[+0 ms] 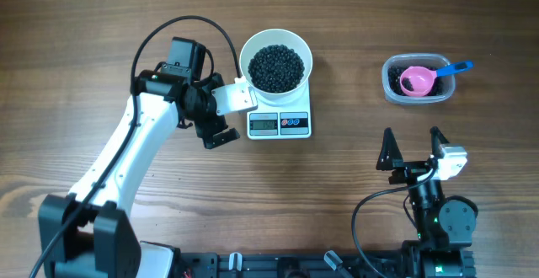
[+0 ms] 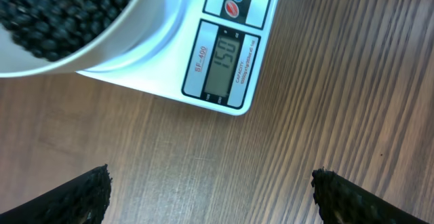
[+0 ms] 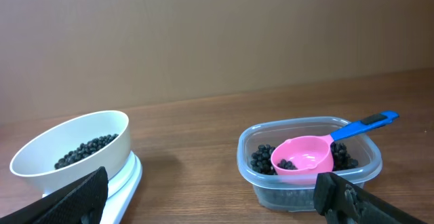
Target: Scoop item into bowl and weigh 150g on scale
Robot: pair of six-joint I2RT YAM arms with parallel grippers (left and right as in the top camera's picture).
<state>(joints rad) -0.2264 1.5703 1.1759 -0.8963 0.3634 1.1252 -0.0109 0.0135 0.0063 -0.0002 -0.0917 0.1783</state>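
Note:
The white bowl (image 1: 249, 52) stands on the small white scale (image 1: 296, 126), filled with a dark heap of black beans (image 1: 276, 67). In the left wrist view the scale (image 2: 169, 81) shows its display reading 150, with the bowl (image 2: 125, 34) and the beans (image 2: 47, 7) at the upper left. My left gripper (image 1: 227, 108) (image 2: 210, 197) hovers just left of the scale, open, with only bare wood between its fingers. My right gripper (image 1: 412, 147) (image 3: 217, 200) is open and empty near the front right. It faces the clear tub and the pink scoop.
A clear plastic tub (image 1: 392, 88) (image 3: 305, 183) at the back right holds more beans and a pink scoop (image 1: 416, 80) (image 3: 305, 157) with a blue handle. Wooden tabletop lies between scale and tub.

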